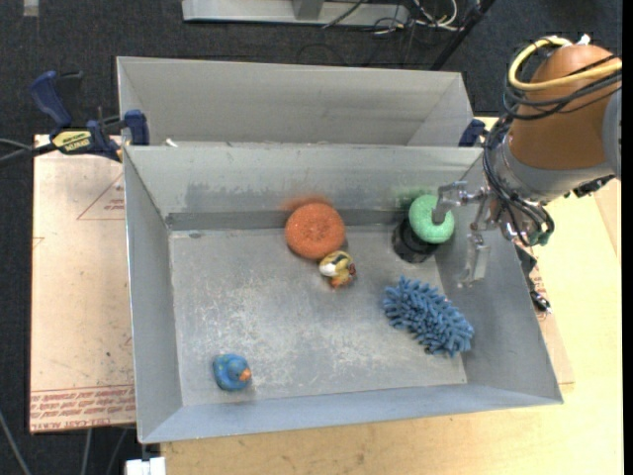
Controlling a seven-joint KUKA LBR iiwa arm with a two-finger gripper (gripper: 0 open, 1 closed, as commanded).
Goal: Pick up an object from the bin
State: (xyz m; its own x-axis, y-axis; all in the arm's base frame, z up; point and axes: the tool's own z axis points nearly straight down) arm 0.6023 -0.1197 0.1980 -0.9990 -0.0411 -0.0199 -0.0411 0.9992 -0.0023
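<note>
My gripper hangs over the bin's right side, near the right wall. Just to its left is a green ball-shaped thing resting on a black round base, right at the gripper with no gap seen. In front of the gripper, on the bin floor, lies a blue shaggy mop-like piece. The gripper stands above the floor between these two and the right wall.
An orange round scrubber lies at the back middle, with a small yellow and brown toy duck touching its front. A small blue toy duck sits at the front left. The arm with its orange cover reaches in from the right.
</note>
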